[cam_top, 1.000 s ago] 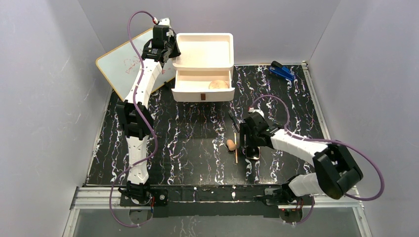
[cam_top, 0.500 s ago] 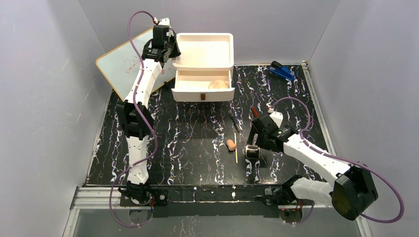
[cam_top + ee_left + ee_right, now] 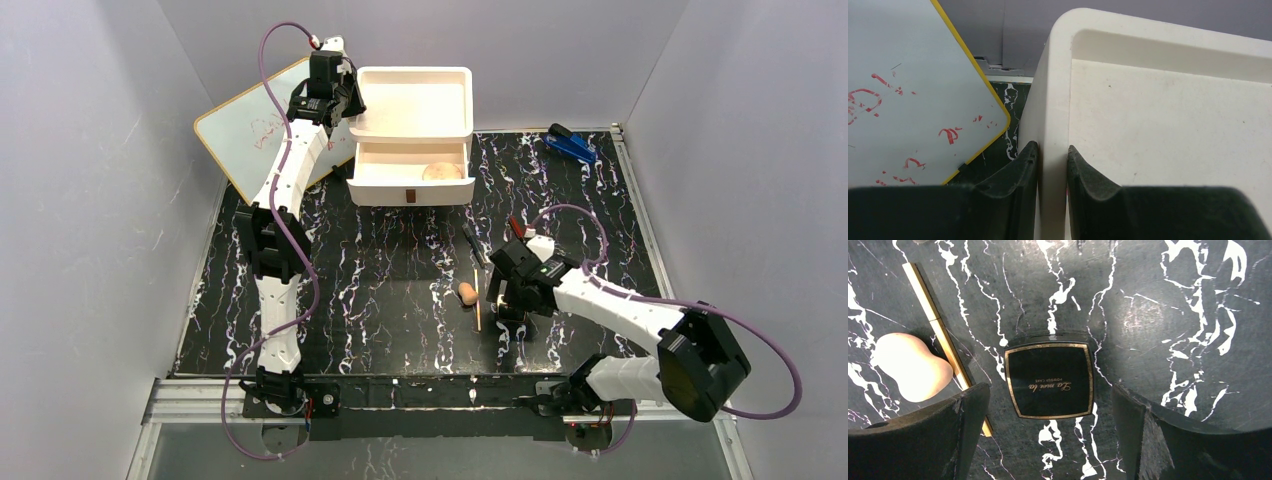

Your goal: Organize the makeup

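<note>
The right gripper (image 3: 1050, 407) hangs over the black gold-rimmed compact (image 3: 1049, 374), fingers spread wide to either side of it, the yellow stick (image 3: 943, 340) just beside the compact and the tan sponge (image 3: 910, 367) beyond, while well away from the compact the left gripper (image 3: 1052, 160) pinches the white drawer box (image 3: 1053, 100) by its rim.

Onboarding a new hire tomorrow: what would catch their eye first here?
The right gripper hangs open over the black gold-rimmed square compact on the black marbled table, mid-right. At the back left, the left gripper clamps the side wall of the white plastic drawer box.
</note>
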